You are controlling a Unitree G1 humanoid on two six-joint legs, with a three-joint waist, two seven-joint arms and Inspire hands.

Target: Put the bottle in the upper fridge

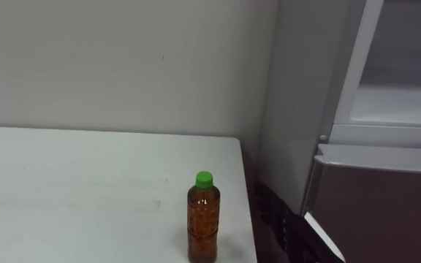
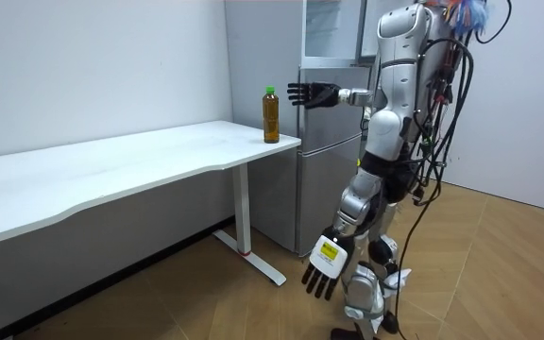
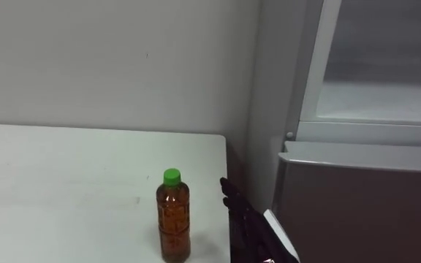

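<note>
White desk (image 1: 86, 190) meets the wall beside the fridge (image 3: 364, 204). The right robot hand (image 3: 245, 218), fingers straight and open, hovers just beside the upright bottle (image 3: 174, 215) at the desk's near corner. The left robot hand (image 2: 325, 269) hangs relaxed. Nothing is gripped yet, so grasping, lifting and placing the bottle in the upper compartment all remain.

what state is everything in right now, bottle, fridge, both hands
bottle: upright on the table, green cap on, not held
upper fridge: open, inside showing
lower fridge door: shut
right hand: open, raised beside the bottle, apart from it
left hand: open, hanging low
</note>
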